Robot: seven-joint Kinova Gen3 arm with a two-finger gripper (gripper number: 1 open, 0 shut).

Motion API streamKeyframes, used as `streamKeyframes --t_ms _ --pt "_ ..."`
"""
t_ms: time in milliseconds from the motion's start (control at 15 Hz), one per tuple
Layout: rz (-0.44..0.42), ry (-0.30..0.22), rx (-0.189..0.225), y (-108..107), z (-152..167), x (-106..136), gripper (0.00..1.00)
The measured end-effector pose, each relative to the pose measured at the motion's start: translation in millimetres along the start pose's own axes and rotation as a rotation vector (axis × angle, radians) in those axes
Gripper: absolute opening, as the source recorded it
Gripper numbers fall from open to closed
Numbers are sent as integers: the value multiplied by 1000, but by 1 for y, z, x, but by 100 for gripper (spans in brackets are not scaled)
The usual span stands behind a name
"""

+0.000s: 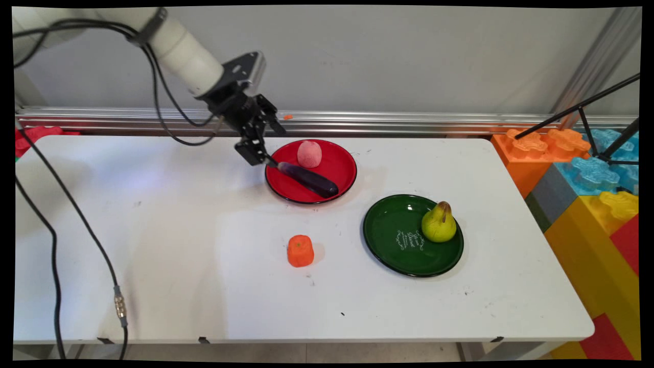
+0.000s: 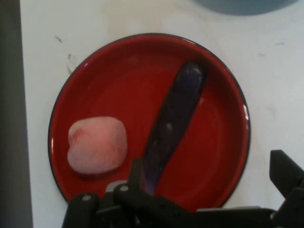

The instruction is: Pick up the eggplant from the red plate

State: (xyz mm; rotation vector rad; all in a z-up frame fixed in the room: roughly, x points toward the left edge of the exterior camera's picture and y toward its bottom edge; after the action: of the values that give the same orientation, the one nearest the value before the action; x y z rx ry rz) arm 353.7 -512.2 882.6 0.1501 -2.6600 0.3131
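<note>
We see the gripper (image 1: 263, 148) hanging above the left rim of the red plate (image 1: 342, 171) at the far middle of the white table (image 1: 168, 230). Its fingers are spread — the hand view shows one at the bottom left and the other (image 2: 285, 173) far off to the right — and they hold nothing. The dark purple eggplant (image 1: 311, 180) lies across the plate, its stem end under the gripper, though we cannot tell whether they touch. A pink peach (image 1: 309, 154) sits on the plate's far side, just beside the eggplant. Nearer us an orange piece of toy food (image 1: 300, 251) stands on the table, and to the right a green plate (image 1: 393, 240) carries a pear (image 1: 438, 224).
</note>
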Motion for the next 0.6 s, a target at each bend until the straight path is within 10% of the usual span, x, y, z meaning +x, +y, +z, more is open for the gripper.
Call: streamKeyframes --t_ms 600 --pt "-19 11 16 -9 69 10 100"
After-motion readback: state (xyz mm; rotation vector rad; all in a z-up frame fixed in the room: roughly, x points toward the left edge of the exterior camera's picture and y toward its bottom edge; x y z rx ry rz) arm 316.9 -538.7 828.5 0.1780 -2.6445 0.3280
